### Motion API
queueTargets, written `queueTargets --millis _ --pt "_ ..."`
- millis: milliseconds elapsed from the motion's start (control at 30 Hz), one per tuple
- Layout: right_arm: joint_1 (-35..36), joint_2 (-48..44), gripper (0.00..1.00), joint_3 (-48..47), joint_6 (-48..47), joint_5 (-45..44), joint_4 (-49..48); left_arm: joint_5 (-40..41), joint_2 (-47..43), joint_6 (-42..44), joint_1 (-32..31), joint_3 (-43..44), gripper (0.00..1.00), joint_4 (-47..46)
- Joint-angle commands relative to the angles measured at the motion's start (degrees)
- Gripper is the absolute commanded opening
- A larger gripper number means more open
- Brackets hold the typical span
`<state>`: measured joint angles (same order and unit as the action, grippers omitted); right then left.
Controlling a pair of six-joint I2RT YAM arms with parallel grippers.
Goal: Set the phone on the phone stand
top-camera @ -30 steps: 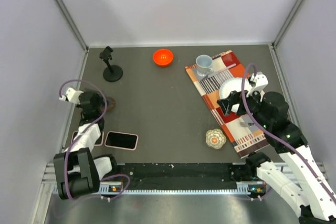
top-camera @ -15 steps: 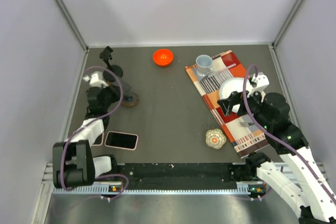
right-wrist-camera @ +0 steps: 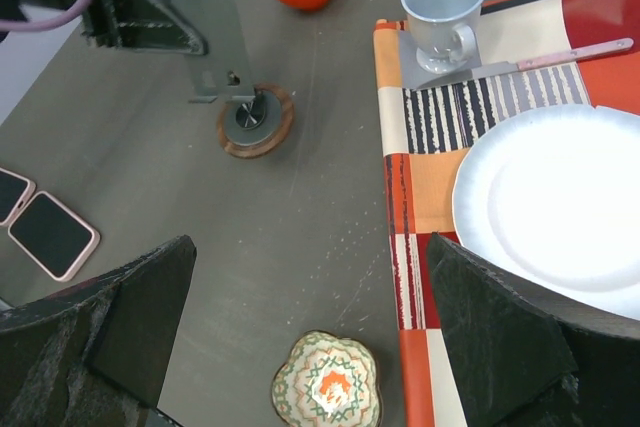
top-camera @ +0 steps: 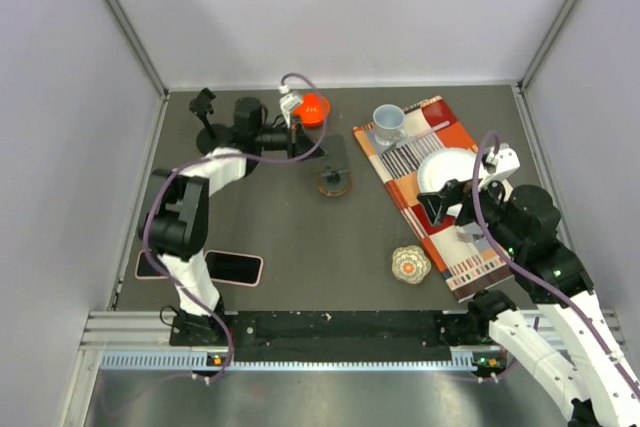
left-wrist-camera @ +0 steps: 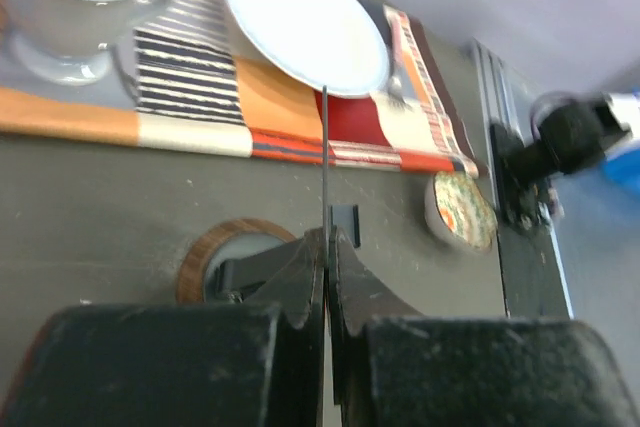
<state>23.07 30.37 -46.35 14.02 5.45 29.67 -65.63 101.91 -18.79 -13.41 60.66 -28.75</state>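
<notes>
Phone (top-camera: 231,267) lies flat, screen up, at the near-left of the surface (top-camera: 290,227), right by the L arm's base. A second phone (right-wrist-camera: 8,195) sits just beside it, further left, partly hidden in the top view. Neither arm touches either one.

L jaws: pinched shut on the thin back plate (right-wrist-camera: 215,42) of the phone stand (top-camera: 335,169), seen edge-on in the L wrist view. The stand's round wooden base (right-wrist-camera: 255,122) is mid-surface toward the far side, near the orange bowl (top-camera: 312,107). Can't tell if the base sits fully flat or is a bit lifted.

R jaws: wide, holding nothing, hovering over the white plate (top-camera: 447,169) on the striped mat (top-camera: 405,152).

Key relation: the phone is well apart from both jaws.
- From L jaws it lies back toward near-left, i.e. toward that arm's own base.
- From R jaws it lies across the surface to the left & a bit nearer.
- Its long axis runs approx left-right along the near edge, w/ slight tilt, so jaws would prob need to close across the short side, near-to-far.

L arm is nearer but busy w/ the stand. R is free but has the longer reach. Looks like the stand is being positioned and the phone pick hasn't begun.
</notes>
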Motion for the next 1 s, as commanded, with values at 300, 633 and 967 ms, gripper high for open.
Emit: queueTargets --millis 300,633,967 --pt "-0.39 -0.22 0.99 -2.61 -0.84 0.52 1.62 -15.59 22.09 31.36 -4.25 38.56 0.0 43.08" --pt "-0.39 0.39 0.99 -2.96 -1.19 0.17 1.62 -11.63 24.04 25.31 -7.77 37.53 0.0 35.81" --pt "-0.39 -0.13 0.99 -4.01 -1.36 0.44 2.15 -16.72 28.52 -20.65 -8.3 30.21 0.0 -21.98"
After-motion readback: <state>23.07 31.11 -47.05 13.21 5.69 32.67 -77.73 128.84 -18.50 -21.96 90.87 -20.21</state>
